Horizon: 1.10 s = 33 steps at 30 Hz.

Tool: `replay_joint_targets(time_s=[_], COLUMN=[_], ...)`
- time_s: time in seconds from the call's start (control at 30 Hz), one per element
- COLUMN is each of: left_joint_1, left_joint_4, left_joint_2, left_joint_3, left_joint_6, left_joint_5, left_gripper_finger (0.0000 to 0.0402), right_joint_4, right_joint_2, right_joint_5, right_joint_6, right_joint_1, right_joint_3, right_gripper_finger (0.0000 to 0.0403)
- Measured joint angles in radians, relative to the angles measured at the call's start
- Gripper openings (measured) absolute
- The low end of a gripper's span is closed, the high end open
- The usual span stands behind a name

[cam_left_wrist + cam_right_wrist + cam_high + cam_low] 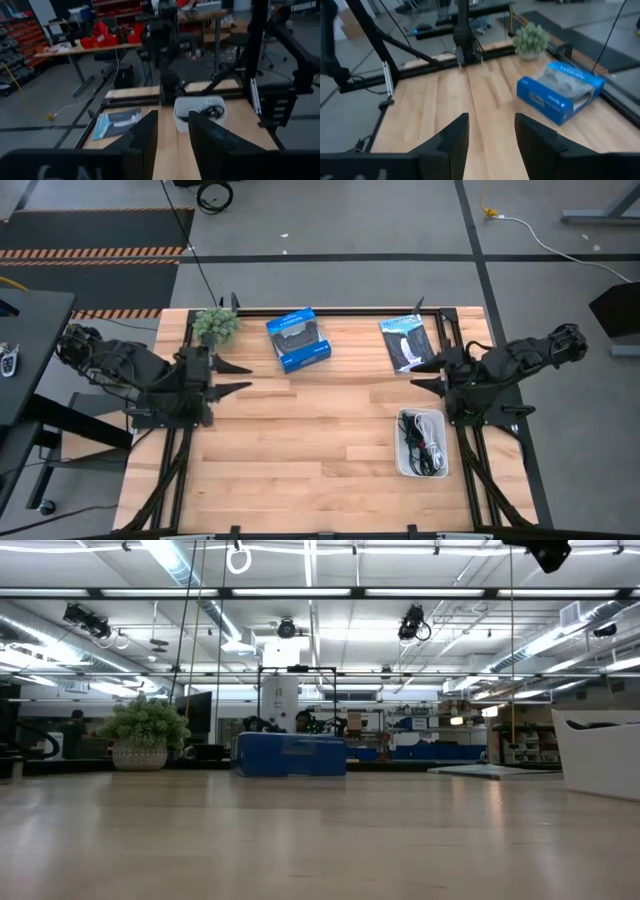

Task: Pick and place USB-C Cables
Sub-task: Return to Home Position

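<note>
The USB-C cables (pixel 421 440) lie bunched inside a white rectangular bin (pixel 402 456) near the table's right side; I make out a white bundle and dark loops. In the left wrist view the bin (pixel 186 107) holds a dark coil (pixel 212 111). My left gripper (pixel 240 376) hovers open at the table's left edge, fingers pointing right. My right gripper (pixel 423 375) hovers open at the right edge, fingers pointing left, just beyond the bin's far end. Neither touches anything.
A blue box (pixel 298 340) lies at the far middle, a black-and-white flat packet (pixel 407 342) at the far right, and a small potted plant (pixel 216 325) at the far left corner. Bare wood spans the table's middle and near side (pixel 300 450).
</note>
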Motion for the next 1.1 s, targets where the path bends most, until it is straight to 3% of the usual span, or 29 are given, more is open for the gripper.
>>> replay_joint_targets(time_s=[0.17,0.3,0.53,0.8,0.93,1.03,1.1], left_joint_1=[0.0,-0.006,0.002,0.04,0.063,0.08,0.091], left_joint_4=[-0.129,-0.091,0.087,0.523,0.666,0.695,0.689], left_joint_2=[-0.02,-0.013,-0.048,-0.194,-0.264,-0.302,-0.317], left_joint_3=[0.0,-0.085,-0.311,-0.597,-0.707,-0.754,-0.757], left_joint_6=[-0.072,-0.108,-0.096,0.06,0.111,0.123,0.128], left_joint_5=[0.001,0.001,0.002,0.0,-0.004,-0.054,-0.15], left_gripper_finger=[0.0117,0.0117,0.0117,0.0117,0.0117,0.0117,0.0117], right_joint_4=[0.158,0.31,0.463,0.653,0.734,0.728,0.719], right_joint_2=[-0.024,-0.039,-0.074,-0.139,-0.146,-0.143,-0.143], right_joint_5=[-0.016,-0.066,-0.088,-0.073,-0.031,-0.031,-0.031], right_joint_6=[-0.083,-0.154,-0.207,-0.344,-0.365,-0.401,-0.427], right_joint_1=[0.0,0.0,0.0,0.0,0.0,0.0,0.0], right_joint_3=[-0.063,-0.167,-0.312,-0.41,-0.434,-0.435,-0.435], right_gripper_finger=[0.0165,0.0165,0.0165,0.0165,0.0165,0.0165,0.0165])
